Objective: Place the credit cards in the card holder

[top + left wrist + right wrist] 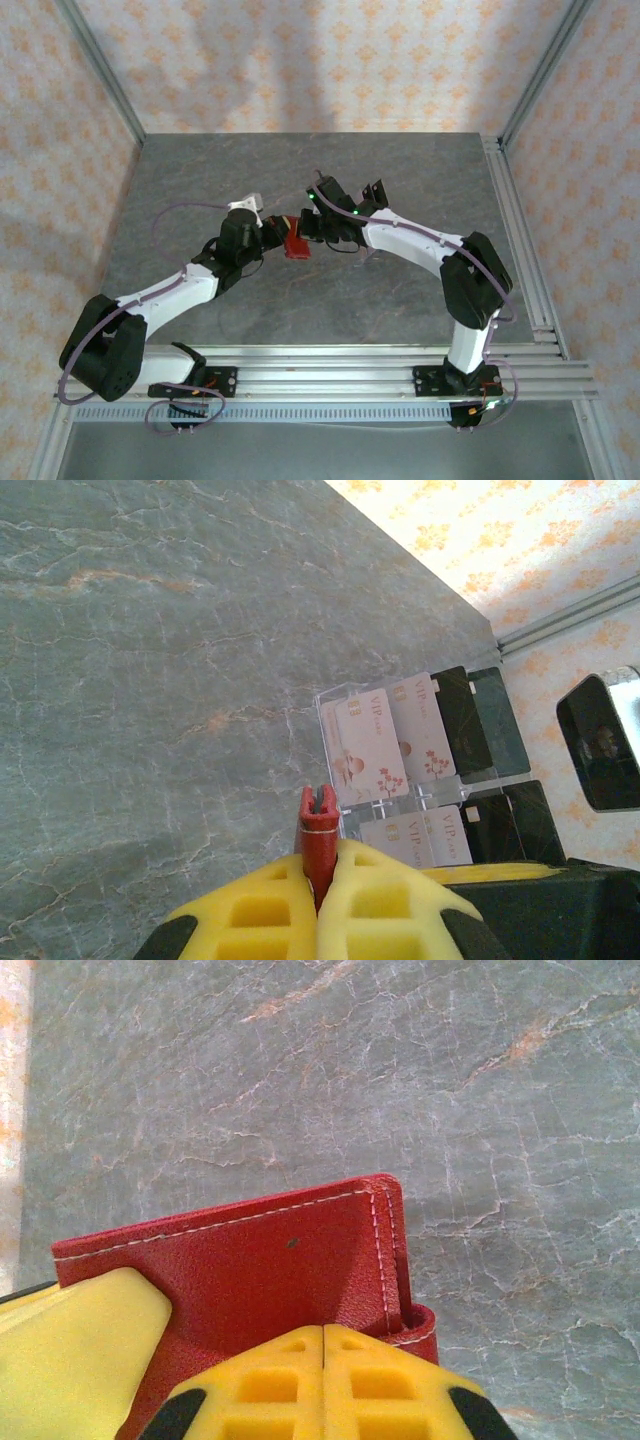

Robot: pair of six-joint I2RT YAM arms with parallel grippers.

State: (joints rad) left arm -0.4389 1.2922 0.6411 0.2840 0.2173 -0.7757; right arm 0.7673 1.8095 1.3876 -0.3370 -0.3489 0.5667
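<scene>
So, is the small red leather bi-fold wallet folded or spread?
Folded: the red wallet shows its stitched outer face, both leaves stacked at the edge.

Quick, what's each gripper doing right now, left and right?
Left gripper: closed, pinching the edge of the card holder.
Right gripper: closed, up against the card holder; whether it grips it cannot be told.

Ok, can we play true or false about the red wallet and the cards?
1. The wallet is red. True.
2. The left gripper is pinching the wallet. True.
3. The cards lie flat on the table. False: they sit in a clear stand.
4. All the cards are black. False: some are pale with VIP printed on them, others are black.
5. The table is wooden. False: it is grey and marbled.
</scene>
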